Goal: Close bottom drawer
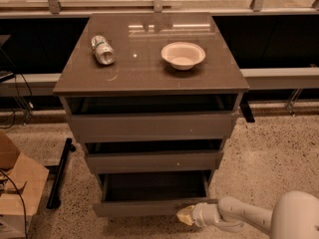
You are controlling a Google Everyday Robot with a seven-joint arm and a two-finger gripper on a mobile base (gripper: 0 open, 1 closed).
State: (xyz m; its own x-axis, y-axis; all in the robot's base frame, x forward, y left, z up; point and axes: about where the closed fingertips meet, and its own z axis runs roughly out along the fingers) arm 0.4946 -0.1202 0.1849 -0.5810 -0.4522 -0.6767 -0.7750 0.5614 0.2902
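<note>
The robot's pale gripper sits low at the front of the cabinet, at the right end of the bottom drawer's front panel; it is closed, but whether it actually touches the panel cannot be told. Its white arm reaches in from the lower right, across the speckled floor. The bottom drawer, the lowest of three in the cabinet, stands pulled out toward the camera, its dark shallow tray exposed behind a plain grey-brown front. Above it, the middle drawer is open by a narrower gap, and the top drawer, the widest, also shows a dark slot beneath the cabinet's top. On that glossy brown top, a shallow cream bowl rests right of centre, well apart from a crumpled can lying on its side toward the left. To the cabinet's left, a cardboard box sits on the floor near a black bar. Behind the cabinet runs a low grey ledge under a railed window.
</note>
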